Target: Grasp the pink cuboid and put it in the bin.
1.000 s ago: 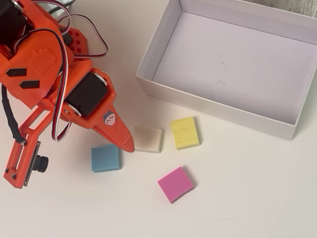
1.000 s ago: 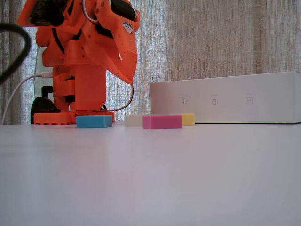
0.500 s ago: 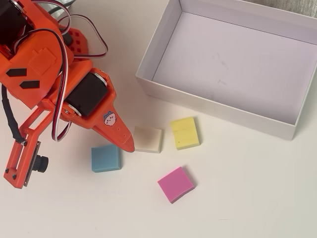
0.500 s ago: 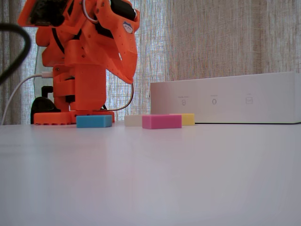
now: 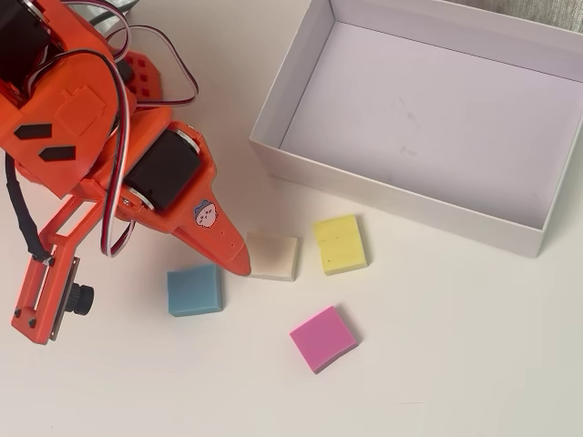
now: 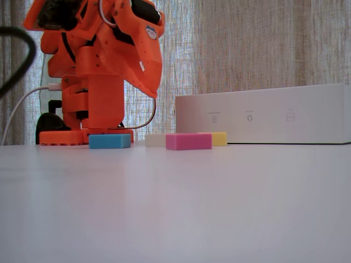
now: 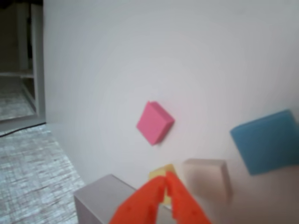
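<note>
The pink cuboid (image 5: 322, 339) lies flat on the white table, in front of the other blocks. It also shows in the fixed view (image 6: 188, 141) and in the wrist view (image 7: 154, 122). The bin (image 5: 273, 100) is a wide white box at the upper right of the overhead view, empty inside; its side wall shows in the fixed view (image 6: 263, 115) and a corner in the wrist view (image 7: 100, 196). My orange gripper (image 5: 241, 264) is shut and empty. It hangs above the table (image 6: 155, 93), its tip between the blue and cream blocks, well short of the pink cuboid (image 7: 166, 179).
A blue block (image 5: 194, 290), a cream block (image 5: 272, 256) and a yellow block (image 5: 340, 244) lie in a row between the arm and the bin. The arm's base stands at the upper left of the overhead view. The table edge shows at the left of the wrist view.
</note>
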{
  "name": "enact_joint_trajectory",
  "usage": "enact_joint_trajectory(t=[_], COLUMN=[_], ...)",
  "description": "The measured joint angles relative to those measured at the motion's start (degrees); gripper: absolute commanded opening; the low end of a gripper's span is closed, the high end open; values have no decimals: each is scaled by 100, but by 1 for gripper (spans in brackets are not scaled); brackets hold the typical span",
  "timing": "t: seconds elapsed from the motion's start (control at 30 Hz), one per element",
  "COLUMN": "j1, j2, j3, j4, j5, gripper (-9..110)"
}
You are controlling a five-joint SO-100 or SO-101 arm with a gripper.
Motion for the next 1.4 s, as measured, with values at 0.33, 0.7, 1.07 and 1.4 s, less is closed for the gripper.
enact_joint_trajectory(t=[0.33, 0.7, 1.07, 1.4], j1=[193, -44, -185, 193], j2=[-1371, -5854, -8112, -9088], j3=[-870, -6249, -8323, -7559], j4=[149, 1187, 2399, 2399], j5=[-308, 105, 1521, 1898], gripper=[13, 16, 43, 55])
